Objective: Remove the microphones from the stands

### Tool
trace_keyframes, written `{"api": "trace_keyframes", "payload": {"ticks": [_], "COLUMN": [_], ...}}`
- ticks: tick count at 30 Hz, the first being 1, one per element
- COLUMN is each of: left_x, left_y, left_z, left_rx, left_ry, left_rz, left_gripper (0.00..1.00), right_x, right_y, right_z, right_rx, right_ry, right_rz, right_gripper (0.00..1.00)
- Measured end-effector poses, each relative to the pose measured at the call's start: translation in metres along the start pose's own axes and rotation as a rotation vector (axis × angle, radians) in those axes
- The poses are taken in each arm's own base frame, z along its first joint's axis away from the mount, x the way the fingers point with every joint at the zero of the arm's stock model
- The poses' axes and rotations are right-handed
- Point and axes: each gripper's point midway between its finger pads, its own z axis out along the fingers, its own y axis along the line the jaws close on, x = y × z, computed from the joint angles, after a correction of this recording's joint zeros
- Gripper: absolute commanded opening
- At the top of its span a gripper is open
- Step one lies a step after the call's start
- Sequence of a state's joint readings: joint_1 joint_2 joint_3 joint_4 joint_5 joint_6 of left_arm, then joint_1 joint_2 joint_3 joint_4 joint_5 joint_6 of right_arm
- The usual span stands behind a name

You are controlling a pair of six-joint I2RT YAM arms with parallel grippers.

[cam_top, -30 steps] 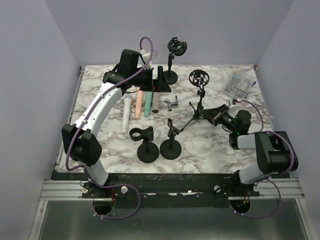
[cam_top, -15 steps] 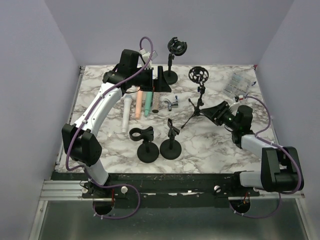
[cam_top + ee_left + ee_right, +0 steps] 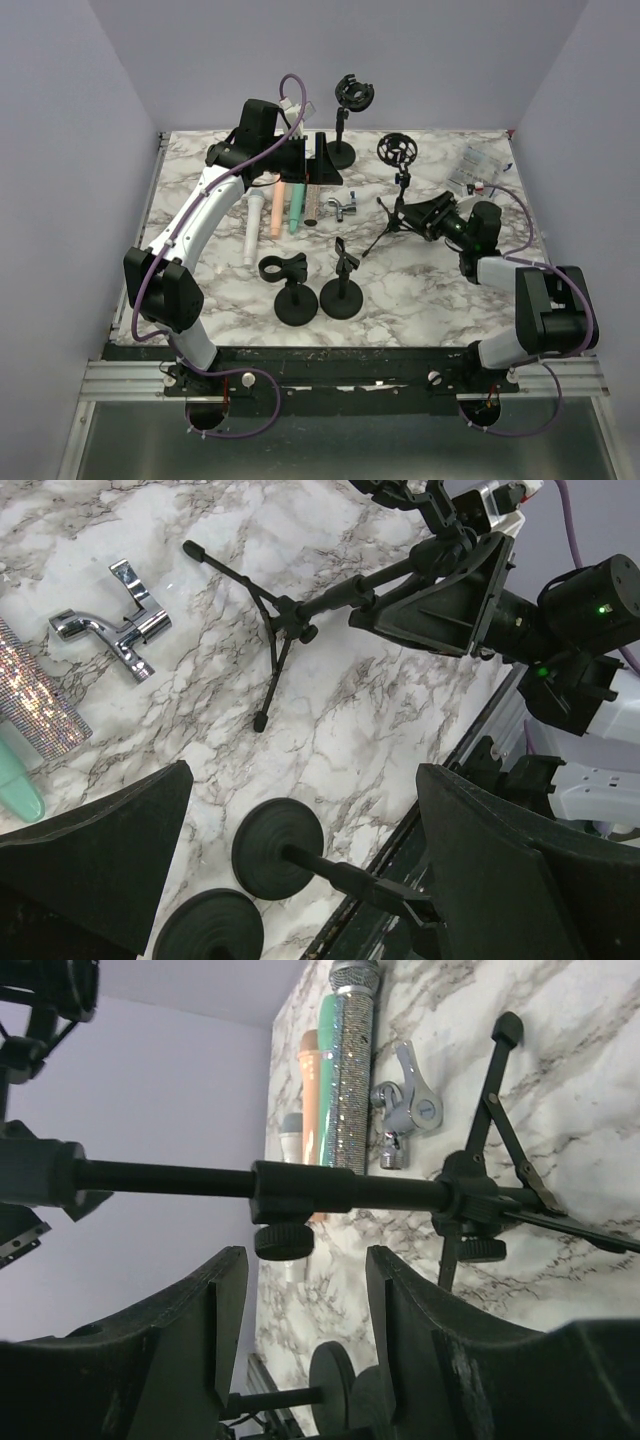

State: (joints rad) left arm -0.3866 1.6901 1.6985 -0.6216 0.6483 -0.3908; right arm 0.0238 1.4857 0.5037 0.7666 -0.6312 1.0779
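Several microphones lie side by side on the marble table: white, orange, green and glittery. The black tripod stand stands at the right, and its ring mount looks empty. My right gripper is open beside the stand's pole. In the right wrist view the pole runs just past the fingertips of the right gripper, with nothing between them. My left gripper hangs wide open and empty above the microphones' far ends.
Two round-base clip stands stand near the front. Another stand with a ring mount is at the back edge. A chrome clip lies beside the glittery microphone. A clear packet lies at the back right.
My right gripper has opened from shut beside the tripod stand's pole. Its arm has shifted a little toward the back. The left arm has not moved.
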Motion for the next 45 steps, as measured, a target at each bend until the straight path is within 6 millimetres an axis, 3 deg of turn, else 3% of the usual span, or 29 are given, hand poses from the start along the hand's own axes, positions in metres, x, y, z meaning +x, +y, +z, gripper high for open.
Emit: {"api": "trace_keyframes", "payload": {"ticks": [3,6,11,19,28,37,45], "left_x": [0.0,0.0,0.0,0.0,0.0,0.0,0.0], "left_y": [0.0,0.0,0.0,0.0,0.001,0.001,0.001], "left_z": [0.0,0.0,0.0,0.0,0.001,0.002,0.002], "left_rx": [0.0,0.0,0.0,0.001,0.001,0.002,0.003], "left_ry": [0.0,0.0,0.0,0.0,0.003,0.0,0.001], "left_rz": [0.0,0.0,0.0,-0.001,-0.003,-0.002,-0.003], "left_gripper": [0.97,0.97,0.97,0.97,0.97,0.97,0.97], "right_x": [-0.006,-0.011,-0.012,-0.014,-0.01,-0.002,-0.005], "right_y": [0.008,0.014,0.009,0.008,0.009,0.018,0.018], "right_z": [0.003,0.006,0.009,0.008,0.008,0.016,0.012], "right_rx": [-0.021,-0.039,-0.033,-0.006,0.087,0.282,0.427], "right_ry": [-0.01,-0.017,-0.013,-0.014,-0.035,-0.114,-0.166], "right_rz": [-0.01,-0.019,-0.014,-0.086,-0.284,-0.62,-0.803], "right_gripper": [0.55,0.44,0.37,0.01,0.01,0.01,0.01]}}
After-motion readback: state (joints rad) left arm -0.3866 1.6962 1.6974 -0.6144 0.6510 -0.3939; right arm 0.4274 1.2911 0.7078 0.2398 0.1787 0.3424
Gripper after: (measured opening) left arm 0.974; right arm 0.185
